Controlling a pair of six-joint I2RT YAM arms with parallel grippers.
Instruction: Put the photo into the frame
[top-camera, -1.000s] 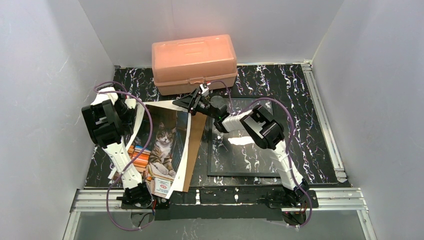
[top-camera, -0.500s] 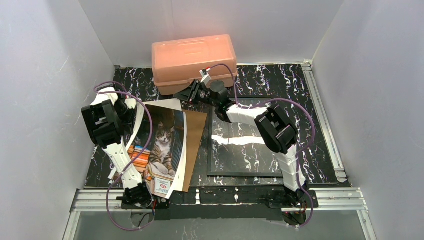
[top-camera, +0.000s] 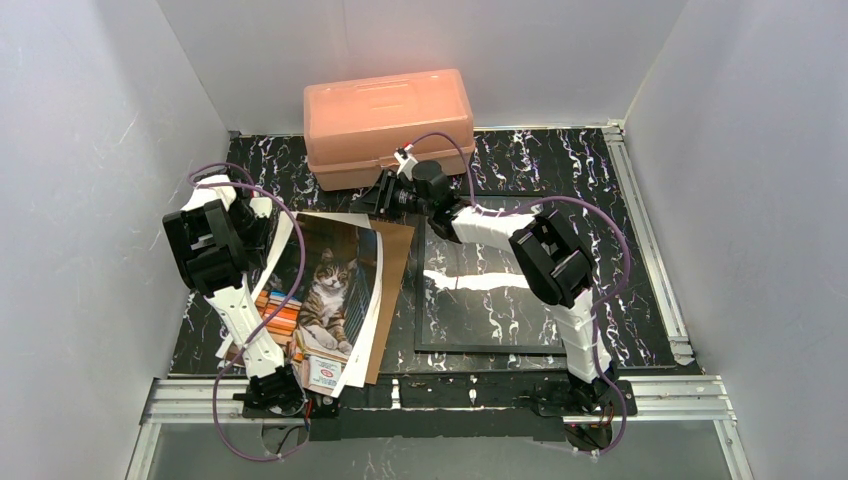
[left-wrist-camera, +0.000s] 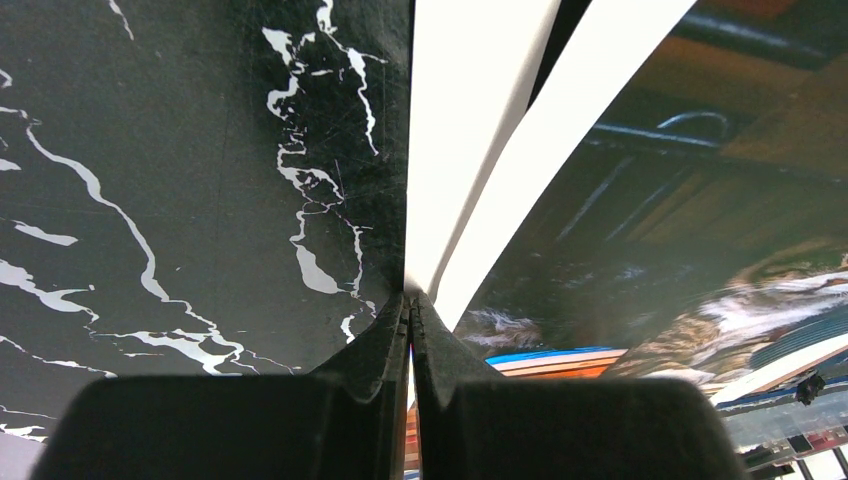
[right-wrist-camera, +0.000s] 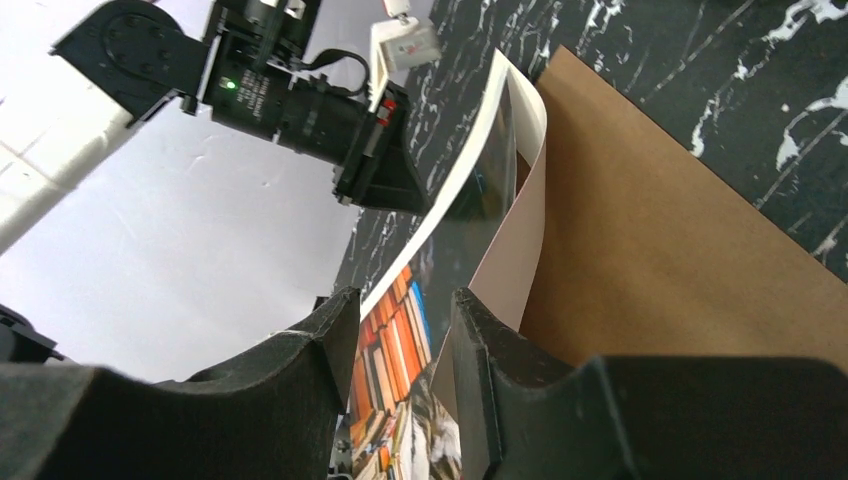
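Swung outward since a second ago: right arm's elbow. Left gripper (left-wrist-camera: 408, 297) clamped shut on left edge of glossy rectangular paper cat photo (top-camera: 325, 285), curled over flat brown backing board (top-camera: 392, 290). Right gripper (right-wrist-camera: 405, 298) part open, straddling photo's raised far corner, not pinching. Thin black rectangular glass-paned frame (top-camera: 470, 310) flat to the right, without photo.

Left hand (left-wrist-camera: 408, 300) pinched closed, right hand (right-wrist-camera: 402, 305) parted

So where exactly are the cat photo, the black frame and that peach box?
photo (top-camera: 325, 290), overhead view, on the cat in the middle of the print.
frame (top-camera: 470, 315), overhead view, on its clear pane, lower half.
peach box (top-camera: 390, 105), overhead view, on its lid.
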